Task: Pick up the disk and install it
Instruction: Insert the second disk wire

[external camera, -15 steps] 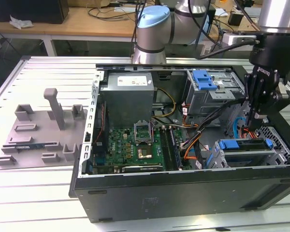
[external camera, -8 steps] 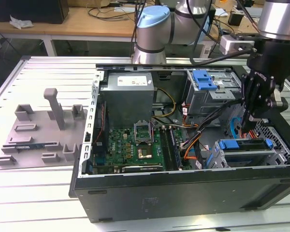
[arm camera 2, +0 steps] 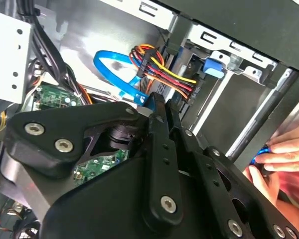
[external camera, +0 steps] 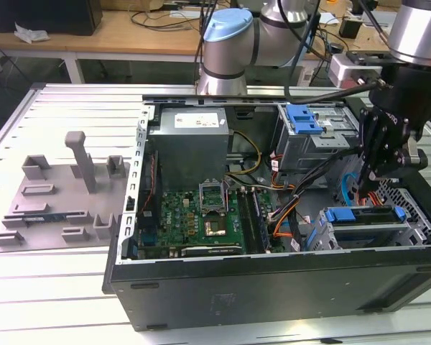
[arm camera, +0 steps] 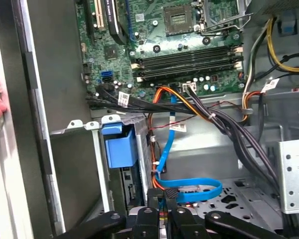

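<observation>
Inside the open computer case (external camera: pixel 273 287), claw (external camera: pixel 365 183) hanging above the disk (external camera: pixel 363 215), fingers closed on something thin. Disk already seated in the drive cage (arm camera: pixel 74 164), blue carrier uppermost. Beside the case wall, a person's hand (arm camera 2: pixel 281 159). Nearby, blue cable (arm camera: pixel 189 189).

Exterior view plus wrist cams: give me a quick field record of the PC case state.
gripper: down inside the open PC case, at the exterior view's right
disk: blue-framed, sitting in the drive cage just below the gripper
blue cable: looped right beside the gripper tip
hand: a person's, outside the case
motherboard: exposed, socket empty
</observation>
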Controlling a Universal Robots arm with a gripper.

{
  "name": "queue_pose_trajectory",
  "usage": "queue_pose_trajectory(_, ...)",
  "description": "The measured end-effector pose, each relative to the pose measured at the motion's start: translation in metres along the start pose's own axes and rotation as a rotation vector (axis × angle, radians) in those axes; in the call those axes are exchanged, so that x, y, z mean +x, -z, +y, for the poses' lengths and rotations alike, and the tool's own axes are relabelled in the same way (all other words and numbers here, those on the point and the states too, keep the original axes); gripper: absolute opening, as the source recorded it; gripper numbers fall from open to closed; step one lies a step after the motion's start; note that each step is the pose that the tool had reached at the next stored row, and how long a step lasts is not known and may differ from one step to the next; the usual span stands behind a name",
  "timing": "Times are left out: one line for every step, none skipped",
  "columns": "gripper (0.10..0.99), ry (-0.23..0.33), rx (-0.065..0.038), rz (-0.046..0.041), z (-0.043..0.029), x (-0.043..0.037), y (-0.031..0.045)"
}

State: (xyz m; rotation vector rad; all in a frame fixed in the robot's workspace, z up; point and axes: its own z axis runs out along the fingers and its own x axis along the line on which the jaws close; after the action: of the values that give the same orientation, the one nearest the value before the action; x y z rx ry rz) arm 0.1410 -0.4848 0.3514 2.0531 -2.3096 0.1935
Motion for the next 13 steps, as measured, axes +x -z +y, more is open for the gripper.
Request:
queue_pose_trajectory(0.161, 0.002, 0.000, -0.0062, 0.0001, 0.0010, 0.0008)
queue_pose_trajectory(0.161, 0.004, 0.000, -0.0096, 0.0003, 0.0017, 0.0016)
queue_pose_trajectory(0.161, 0.006, 0.000, -0.0125, 0.0004, 0.0027, 0.0031)
queue_pose_trajectory(0.161, 0.007, 0.000, -0.0147, 0.0006, 0.0036, 0.0046)
queue_pose_trajectory(0.161, 0.010, 0.000, -0.0170, 0.0009, 0.0045, 0.0059)
queue_pose_trajectory(0.161, 0.020, 0.000, -0.0216, 0.0018, 0.0053, 0.0072)
queue_pose_trajectory(0.161, 0.025, 0.001, -0.0224, 0.0021, 0.0055, 0.0075)
queue_pose_trajectory(0.161, 0.034, 0.002, -0.0233, 0.0024, 0.0056, 0.0078)
queue_pose_trajectory(0.161, 0.042, 0.003, -0.0237, 0.0028, 0.0059, 0.0080)
queue_pose_trajectory(0.161, 0.050, 0.004, -0.0241, 0.0031, 0.0062, 0.0082)
queue_pose_trajectory(0.161, 0.059, 0.005, -0.0246, 0.0036, 0.0067, 0.0083)
queue_pose_trajectory(0.161, 0.062, 0.005, -0.0249, 0.0036, 0.0091, 0.0080)
queue_pose_trajectory(0.161, 0.062, 0.005, -0.0256, 0.0032, 0.0127, 0.0075)
